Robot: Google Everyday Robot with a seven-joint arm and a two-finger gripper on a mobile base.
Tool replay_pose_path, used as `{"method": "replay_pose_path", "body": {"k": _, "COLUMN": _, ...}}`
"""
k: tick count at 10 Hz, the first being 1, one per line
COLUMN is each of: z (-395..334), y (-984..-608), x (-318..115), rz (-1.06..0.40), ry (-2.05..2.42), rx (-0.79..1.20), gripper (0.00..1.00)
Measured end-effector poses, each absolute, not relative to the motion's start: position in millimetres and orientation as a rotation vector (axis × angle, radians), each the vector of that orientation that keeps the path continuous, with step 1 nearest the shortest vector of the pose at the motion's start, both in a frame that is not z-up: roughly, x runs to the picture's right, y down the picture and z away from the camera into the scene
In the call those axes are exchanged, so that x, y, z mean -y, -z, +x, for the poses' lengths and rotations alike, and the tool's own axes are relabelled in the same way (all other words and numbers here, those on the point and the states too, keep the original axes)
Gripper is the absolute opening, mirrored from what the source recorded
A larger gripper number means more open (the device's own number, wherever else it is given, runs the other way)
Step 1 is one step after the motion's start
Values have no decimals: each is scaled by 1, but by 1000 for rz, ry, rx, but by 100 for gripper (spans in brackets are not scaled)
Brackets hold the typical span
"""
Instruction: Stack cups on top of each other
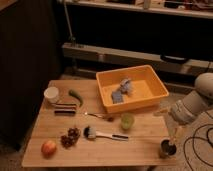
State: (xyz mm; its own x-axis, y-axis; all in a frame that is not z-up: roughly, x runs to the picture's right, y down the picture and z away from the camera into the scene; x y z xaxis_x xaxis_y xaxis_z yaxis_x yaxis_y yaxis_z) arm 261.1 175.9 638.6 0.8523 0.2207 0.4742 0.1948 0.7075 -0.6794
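The pale green plastic cup (127, 121) stands upright on the wooden table (145, 145), just in front of the yellow bin. The dark steel cup (166, 148) stands upright at the table's front right corner. My white arm comes in from the right edge. My gripper (171, 135) hangs straight above the steel cup, well above its rim. It is well to the right of the green cup. The two cups stand apart.
A yellow bin (150, 97) holding blue-grey items (123, 90) sits at the back right. On the left are a white container (51, 94), a green pepper (76, 96), a dark bar (65, 109), grapes (70, 137) and an apple (48, 148). A brush (102, 134) lies mid-front. Cables lie on the floor at right.
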Motion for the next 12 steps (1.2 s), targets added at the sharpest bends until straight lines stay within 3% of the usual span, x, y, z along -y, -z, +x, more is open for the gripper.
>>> {"method": "replay_pose_path", "body": {"k": 3, "z": 260, "y": -647, "x": -183, "rz": -804, "ry": -12, "rx": 564, "gripper": 79}}
{"method": "replay_pose_path", "body": {"k": 5, "z": 262, "y": -655, "x": -191, "rz": -815, "ry": -15, "rx": 554, "gripper": 63}}
{"method": "replay_pose_path", "body": {"k": 8, "z": 266, "y": -659, "x": -199, "rz": -826, "ry": -30, "rx": 550, "gripper": 56}}
{"method": "replay_pose_path", "body": {"k": 11, "z": 267, "y": -661, "x": -203, "rz": -833, "ry": -34, "rx": 547, "gripper": 29}}
{"method": "replay_pose_path", "body": {"k": 12, "z": 269, "y": -661, "x": -205, "rz": -836, "ry": -37, "rx": 545, "gripper": 26}}
